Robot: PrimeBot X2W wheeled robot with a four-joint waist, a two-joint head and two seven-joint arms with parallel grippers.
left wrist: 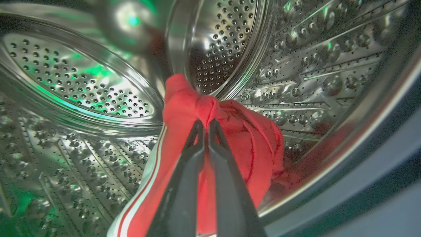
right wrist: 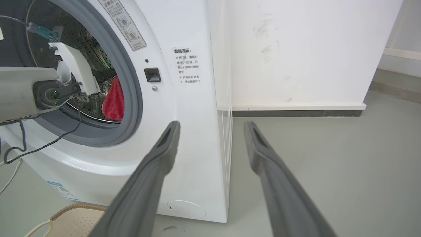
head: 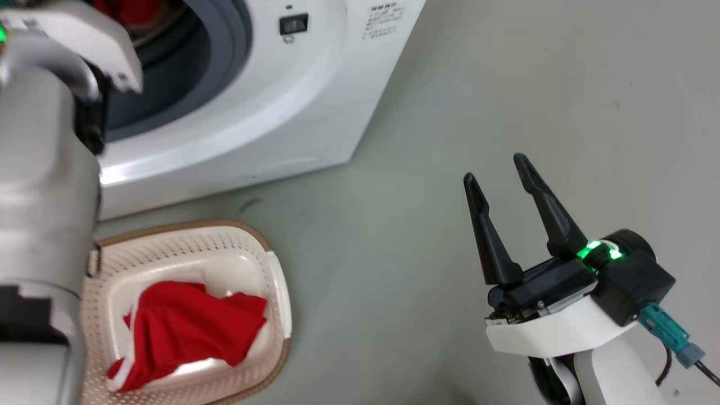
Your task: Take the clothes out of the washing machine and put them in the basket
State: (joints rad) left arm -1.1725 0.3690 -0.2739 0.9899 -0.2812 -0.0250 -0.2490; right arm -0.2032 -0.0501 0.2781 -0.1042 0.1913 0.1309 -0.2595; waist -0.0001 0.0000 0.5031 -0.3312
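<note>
Now your left pincer (left wrist: 206, 123) is clamped on clothes (left wrist: 243, 138) inside the washing machine (head: 270, 112). Next, probably draw them out toward the basket (head: 169, 247). Your right pincer (head: 494, 167) gapes, empty.

Floor (head: 506, 84): smooth grey, matte, evenly lit, one small dark scuff (head: 250, 203). Wall (right wrist: 296, 49): white, faint grey smudges (right wrist: 264, 29) high up. Dark skirting strip (right wrist: 296, 113) at its foot, under a white ledge. Pale trim (right wrist: 399, 52) on a farther wall, right.
</note>
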